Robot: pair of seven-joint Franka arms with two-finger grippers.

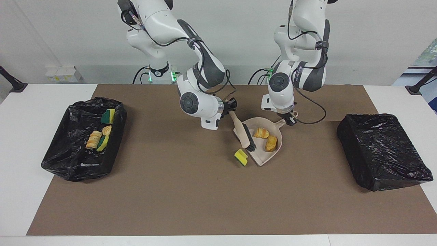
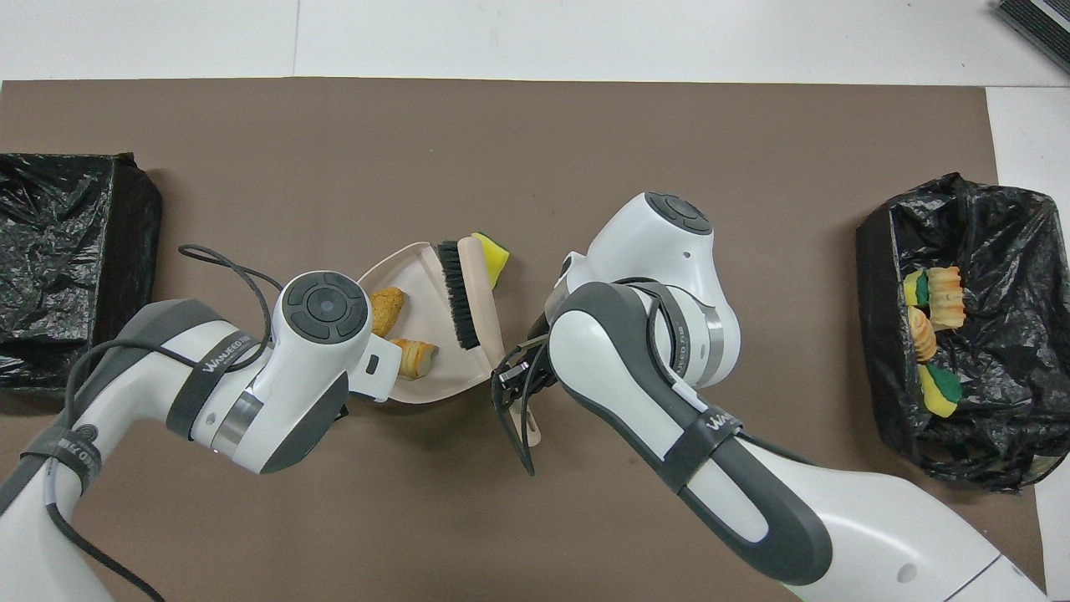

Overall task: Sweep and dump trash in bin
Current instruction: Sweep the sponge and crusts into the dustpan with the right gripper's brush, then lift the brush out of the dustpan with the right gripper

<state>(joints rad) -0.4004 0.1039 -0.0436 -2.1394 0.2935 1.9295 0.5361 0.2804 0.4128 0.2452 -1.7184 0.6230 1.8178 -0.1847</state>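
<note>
A brown mat (image 1: 191, 191) covers the middle of a white tabletop (image 1: 41, 102), with two white robot arms reaching in from the robots' edge. Near the centre of the mat lies a beige dustpan (image 1: 269, 152) holding two golden-brown pastry pieces (image 1: 261, 133), one beside the other. The left tool (image 1: 290, 119) is clamped on the dustpan's handle, at the end of the pan closest to the robots. The right tool (image 1: 231, 106) is clamped on the handle of a beige brush (image 1: 243, 134), whose dark bristles hang above the pan's open mouth (the brush head slants along that edge). Just beside the mouth, on the mat and outside the pan, sits a yellow sponge chunk (image 1: 241, 157) with a dark green side. At the right arm's end of the tabletop stands a bin lined with a black bag (image 1: 68, 164), open at the top; inside it lie more trash scraps (image 1: 99, 138), pastry and yellow-green sponge together. At the left arm's end stands a second bin (image 1: 382, 153), its black liner stretched over the top.
</note>
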